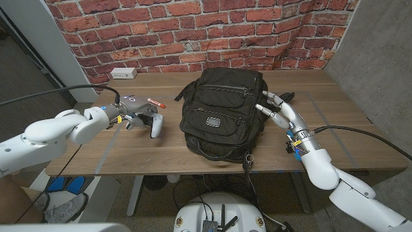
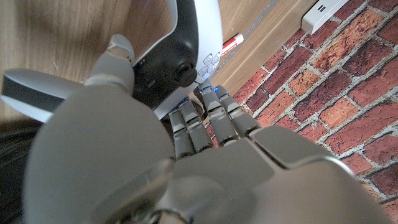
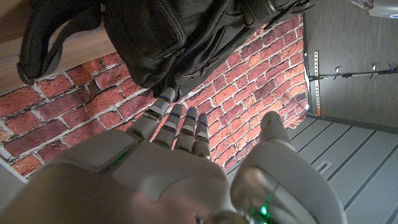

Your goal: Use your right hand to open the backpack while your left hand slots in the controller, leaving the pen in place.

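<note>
While the left hand (image 1: 123, 116) has its fingers (image 2: 186, 127) curled around the controller (image 1: 147, 119) at centre left of the head view, low over the surface (image 1: 212, 161), the right hand (image 1: 280, 109) is spread, holding nothing, just beside the bag (image 1: 222, 113) at centre. That bag looks zipped, so opening and slotting remain. Above the controller, the pen (image 1: 156, 102) lies untouched.

wall: red brick with pale mortar (image 1: 193, 32) behind | furniture: brown wooden table (image 1: 360, 138) | on table by wall: white power strip (image 1: 123, 73) | right: grey panelled wall (image 1: 380, 58) | left: pale grey panel (image 1: 38, 45)
</note>
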{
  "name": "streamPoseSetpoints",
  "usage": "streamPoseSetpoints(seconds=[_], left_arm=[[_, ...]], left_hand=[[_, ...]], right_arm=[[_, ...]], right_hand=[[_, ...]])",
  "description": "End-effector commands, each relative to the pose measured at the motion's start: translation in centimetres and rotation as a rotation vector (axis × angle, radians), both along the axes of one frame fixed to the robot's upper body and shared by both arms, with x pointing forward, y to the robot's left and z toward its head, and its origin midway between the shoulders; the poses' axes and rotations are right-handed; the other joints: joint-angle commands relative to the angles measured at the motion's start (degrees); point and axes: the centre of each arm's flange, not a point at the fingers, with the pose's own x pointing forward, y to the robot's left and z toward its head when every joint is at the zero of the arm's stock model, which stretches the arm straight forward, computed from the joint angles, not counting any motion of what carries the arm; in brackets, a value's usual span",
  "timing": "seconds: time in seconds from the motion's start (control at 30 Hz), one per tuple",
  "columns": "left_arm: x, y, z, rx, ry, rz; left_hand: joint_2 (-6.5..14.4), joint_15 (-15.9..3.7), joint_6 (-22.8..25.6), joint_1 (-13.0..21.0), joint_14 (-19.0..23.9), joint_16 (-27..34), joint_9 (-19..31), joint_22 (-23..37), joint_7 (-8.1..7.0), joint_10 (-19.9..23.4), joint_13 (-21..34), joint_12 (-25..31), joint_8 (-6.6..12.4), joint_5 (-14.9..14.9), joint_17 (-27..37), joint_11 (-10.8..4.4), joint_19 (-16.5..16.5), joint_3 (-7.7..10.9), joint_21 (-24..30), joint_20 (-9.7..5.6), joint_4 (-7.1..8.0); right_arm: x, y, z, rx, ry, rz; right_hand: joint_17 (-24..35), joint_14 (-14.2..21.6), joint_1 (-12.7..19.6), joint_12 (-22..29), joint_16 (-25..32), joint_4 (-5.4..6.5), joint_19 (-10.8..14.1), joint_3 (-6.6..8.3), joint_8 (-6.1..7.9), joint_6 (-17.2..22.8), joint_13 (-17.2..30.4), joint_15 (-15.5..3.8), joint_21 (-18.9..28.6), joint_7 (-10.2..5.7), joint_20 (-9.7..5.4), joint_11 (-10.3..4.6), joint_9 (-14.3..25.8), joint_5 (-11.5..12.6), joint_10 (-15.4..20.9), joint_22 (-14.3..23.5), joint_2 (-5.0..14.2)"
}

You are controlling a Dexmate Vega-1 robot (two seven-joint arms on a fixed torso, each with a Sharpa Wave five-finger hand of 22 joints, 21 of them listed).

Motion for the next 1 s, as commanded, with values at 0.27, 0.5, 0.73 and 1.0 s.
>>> streamPoseSetpoints(seconds=[0.27, 0.5, 0.73, 1.0], left_arm=[[0.4, -0.1, 0.5, 0.015, -0.010, 0.001], [0.7, -0.2, 0.8, 0.021, -0.015, -0.002], [0.6, -0.3, 0.9, 0.022, -0.022, 0.004], [0.5, -0.3, 0.9, 0.022, -0.023, 0.013]], left_hand=[[6.6, -9.94, 6.0, 2.2, 0.9, -0.4, 0.3, 0.1, -2.63, 3.3, 0.3, 0.2, 0.48, 0.3, 0.0, -2.53, -0.1, 0.27, 0.0, -9.06, -0.11], [6.6, -9.96, 6.0, 2.3, 1.0, -0.5, 0.3, 0.1, -2.65, 3.5, 0.3, 0.1, 0.43, 0.3, 0.0, -2.52, 0.0, 0.31, 0.0, -9.05, -0.13], [6.8, -9.96, 6.2, 2.3, 1.3, -0.6, 0.3, 0.1, -2.65, 3.6, 0.3, 0.0, 0.35, 0.3, 0.1, -2.51, -0.1, 0.33, 0.0, -9.05, -0.13], [6.9, -9.97, 6.4, 2.3, 1.5, -0.7, 0.3, 0.1, -2.64, 3.8, 0.4, -0.2, 0.30, 0.3, 0.1, -2.50, 0.0, 0.34, 0.0, -9.04, -0.15]], right_arm=[[-2.7, 1.4, -1.6, -0.154, -0.091, -0.129], [-3.5, 2.2, -2.1, -0.237, -0.117, -0.172], [-4.0, 3.1, -2.4, -0.302, -0.142, -0.182], [-4.4, 3.5, -3.0, -0.326, -0.155, -0.188]], right_hand=[[-0.7, 3.9, 3.8, 0.8, 0.9, -1.55, 2.8, 0.08, 1.50, 3.7, 0.6, -1.61, 0.4, 0.16, -0.22, -0.40, 0.4, -0.1, 4.1, 0.2, -2.24], [-1.1, 6.3, 7.5, 0.9, 1.3, -1.96, 4.5, 0.07, 2.59, 6.0, 0.7, -2.25, 0.5, -0.34, -0.63, -1.25, 0.4, 0.2, 6.2, 0.2, -4.89], [-1.2, 7.7, 9.6, 0.9, 1.7, -1.92, 5.3, 0.17, 2.84, 6.5, 0.7, -2.41, 0.5, -0.37, -0.89, -1.29, 0.5, 0.5, 7.3, 0.2, -5.89], [-1.1, 8.7, 11.3, 0.9, 2.0, -1.81, 5.8, 0.27, 3.22, 7.2, 0.8, -2.45, 0.4, -0.38, -0.94, -1.59, 0.5, 0.7, 8.1, 0.2, -6.42]])
